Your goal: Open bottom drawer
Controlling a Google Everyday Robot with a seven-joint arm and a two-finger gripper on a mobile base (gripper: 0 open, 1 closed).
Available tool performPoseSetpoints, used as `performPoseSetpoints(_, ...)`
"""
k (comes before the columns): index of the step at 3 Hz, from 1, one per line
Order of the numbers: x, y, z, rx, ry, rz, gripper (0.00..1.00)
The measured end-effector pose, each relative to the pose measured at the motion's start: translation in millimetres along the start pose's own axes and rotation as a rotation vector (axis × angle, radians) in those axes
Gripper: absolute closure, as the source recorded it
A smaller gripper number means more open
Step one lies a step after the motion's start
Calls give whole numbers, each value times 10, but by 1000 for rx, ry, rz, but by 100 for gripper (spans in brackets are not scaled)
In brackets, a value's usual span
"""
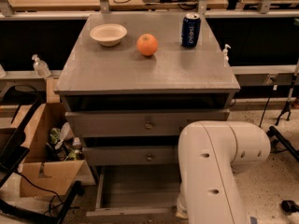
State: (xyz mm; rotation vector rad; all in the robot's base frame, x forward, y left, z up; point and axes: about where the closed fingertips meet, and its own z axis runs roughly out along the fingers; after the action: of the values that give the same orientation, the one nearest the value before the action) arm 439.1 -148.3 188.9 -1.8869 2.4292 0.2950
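The grey cabinet (154, 73) has three drawers. The bottom drawer (138, 186) stands pulled out toward me; its bare inside shows and its slim front (126, 212) lies at the lower edge of the view, with the knob not visible. My white arm (217, 167) crosses the drawer's right part. My gripper partly shows at the lower edge, just left of the arm. The middle drawer (126, 156) and the top drawer (117, 123) sit slightly ajar, each with a small round knob.
On the cabinet top stand a white bowl (108, 34), an orange (147, 45) and a blue can (190, 30). An open cardboard box (44, 171) with clutter sits on the floor at the left. A clear bottle (40, 66) stands on the left ledge. Cables and stand legs (282, 141) lie at the right.
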Motion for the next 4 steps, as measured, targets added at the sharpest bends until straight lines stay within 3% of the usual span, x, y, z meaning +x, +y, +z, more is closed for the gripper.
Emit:
performPoseSetpoints(2,0,0,0,0,0,0,100)
performPoseSetpoints(3,0,0,0,0,0,0,84)
performPoseSetpoints(4,0,1,0,0,0,0,61)
